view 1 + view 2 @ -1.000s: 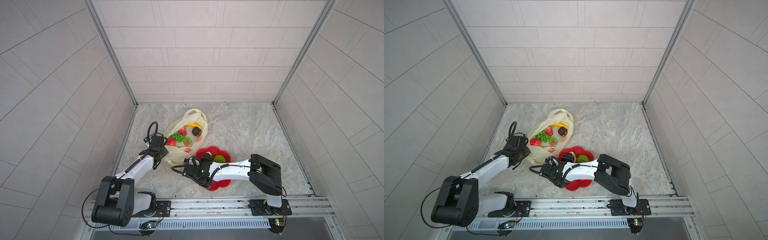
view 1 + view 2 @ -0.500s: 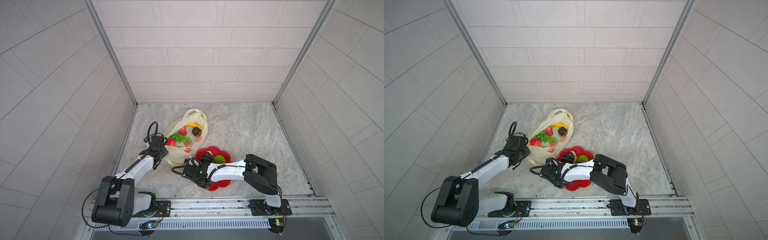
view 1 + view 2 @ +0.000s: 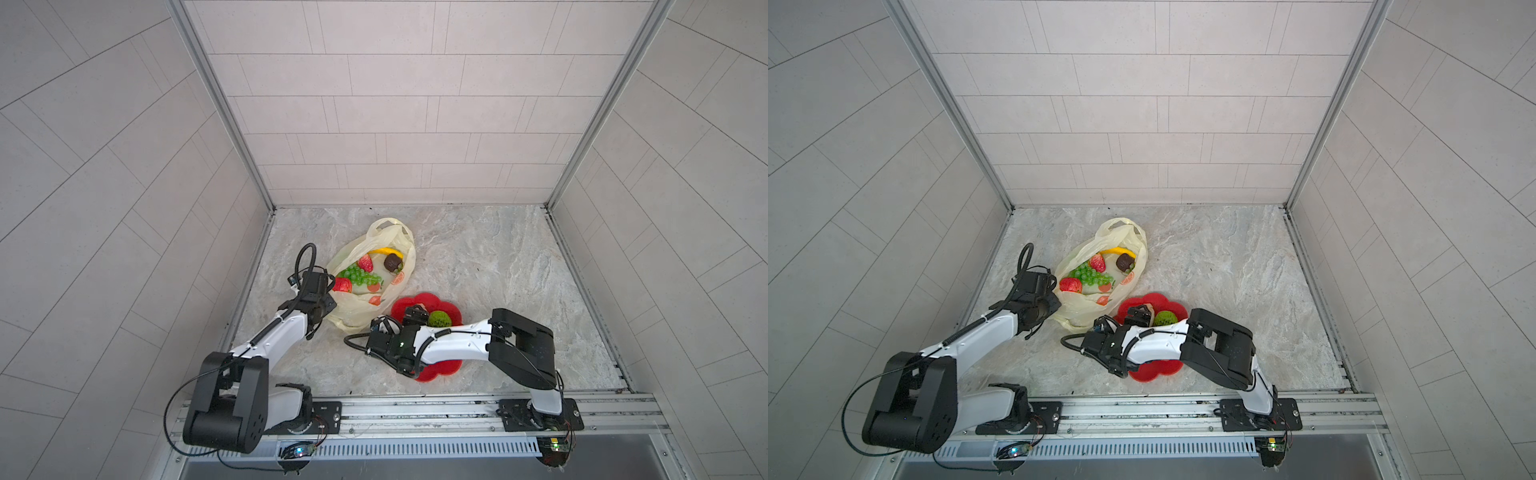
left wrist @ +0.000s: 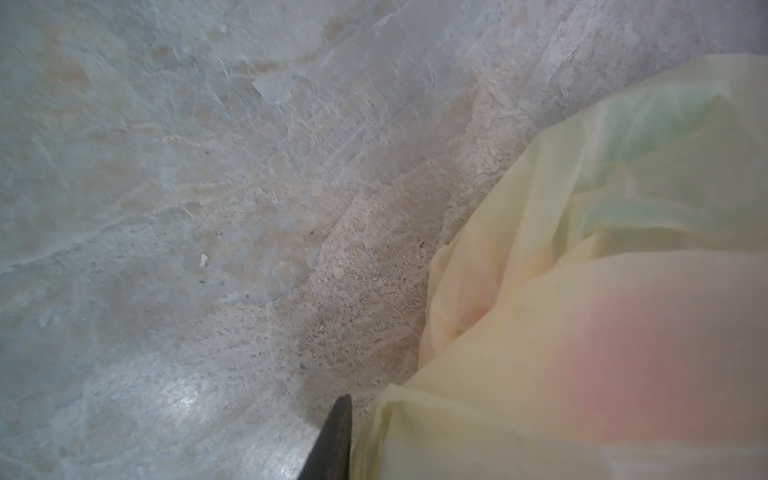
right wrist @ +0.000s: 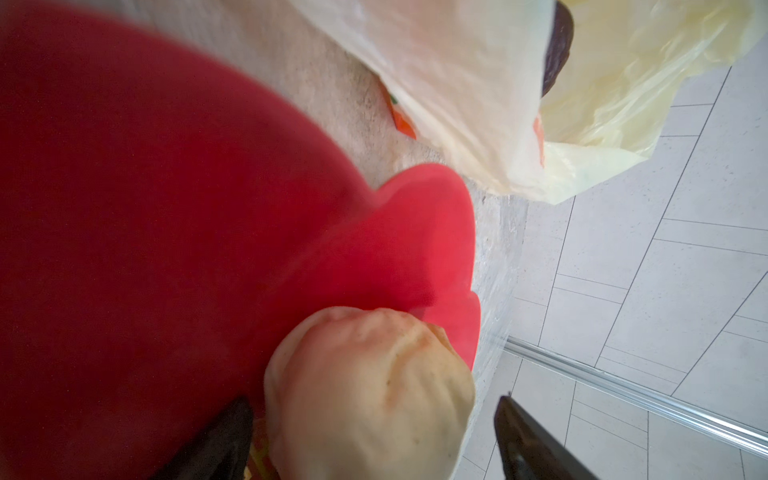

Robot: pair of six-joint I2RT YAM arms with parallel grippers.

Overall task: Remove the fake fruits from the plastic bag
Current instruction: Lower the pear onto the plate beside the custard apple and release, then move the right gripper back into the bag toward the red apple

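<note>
Both top views: high above the rail, facing steeply down on the whole floor, far off. Left wrist: close over the floor, at the bag edge. Right wrist: close over the plate, bag beyond. All four share the bag.

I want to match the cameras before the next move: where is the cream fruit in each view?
Both top views: the cream fruit is a small pale spot on the red plate's far side, toward the bag.
Left wrist: not in it.
Right wrist: large in the foreground, on the plate between the dark fingers.
Shared landmark: the plastic bag, in all four.
</note>
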